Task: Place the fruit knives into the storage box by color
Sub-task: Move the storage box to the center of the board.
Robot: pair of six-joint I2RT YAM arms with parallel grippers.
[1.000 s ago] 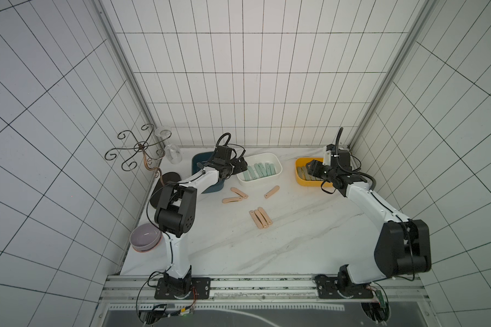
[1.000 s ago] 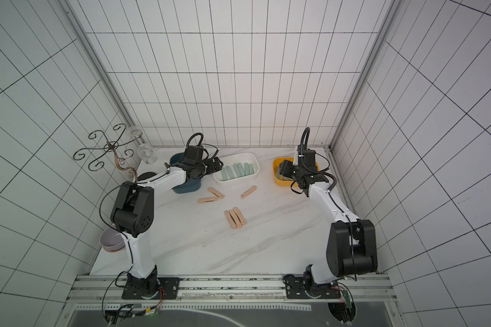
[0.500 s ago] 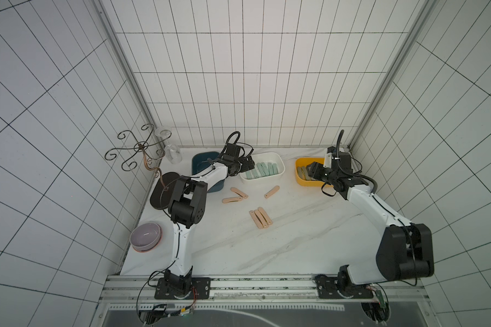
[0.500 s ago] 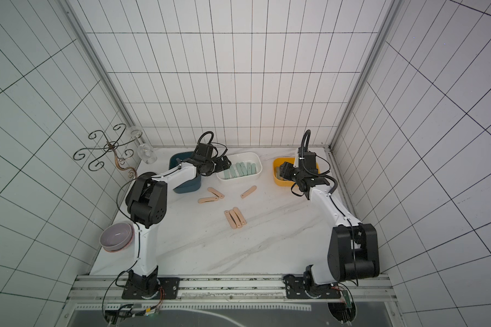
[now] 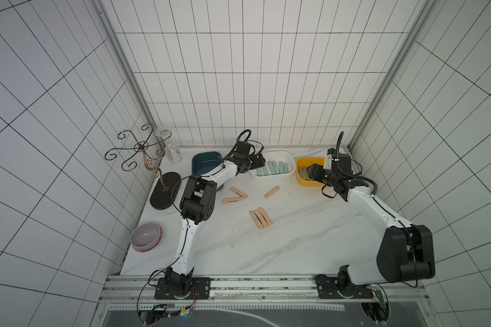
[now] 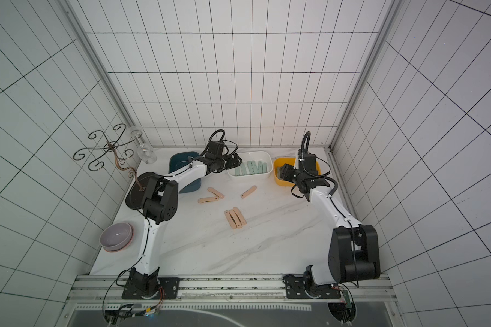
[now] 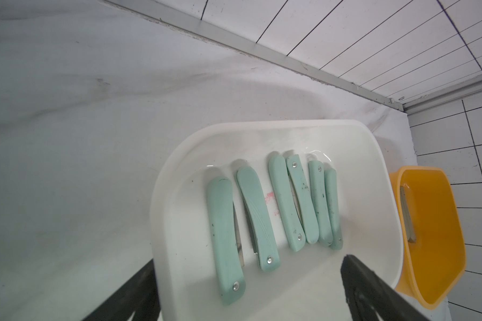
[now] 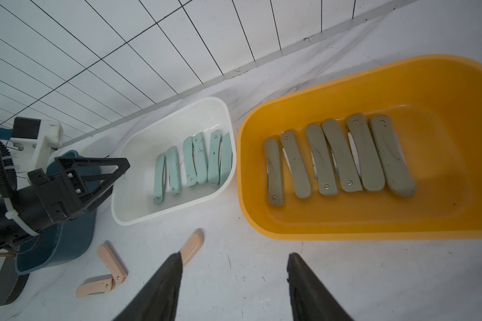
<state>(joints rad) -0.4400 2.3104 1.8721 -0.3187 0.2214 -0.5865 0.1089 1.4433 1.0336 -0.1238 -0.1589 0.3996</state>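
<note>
Left jaws: spread, empty, straddling the near end of the white box [image 7: 370, 180], with six mint-green knives [image 7: 224, 236] lying just ahead inside it.
Right jaws: spread, empty, over the worktop [image 8: 248, 278], just short of the yellow box [image 8: 373, 232]. Six olive-grey knives [image 8: 342, 158] lie inside, countable only in the right wrist view.
Six peach-pink knives [image 5: 260, 217] lie loose on the worktop, all seen in both top views.

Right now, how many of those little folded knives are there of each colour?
Mint-green knives, in the white box: 6
Olive-grey knives, in the yellow box: 6
Peach-pink knives, loose on the table: 6
Total in view: 18
</note>
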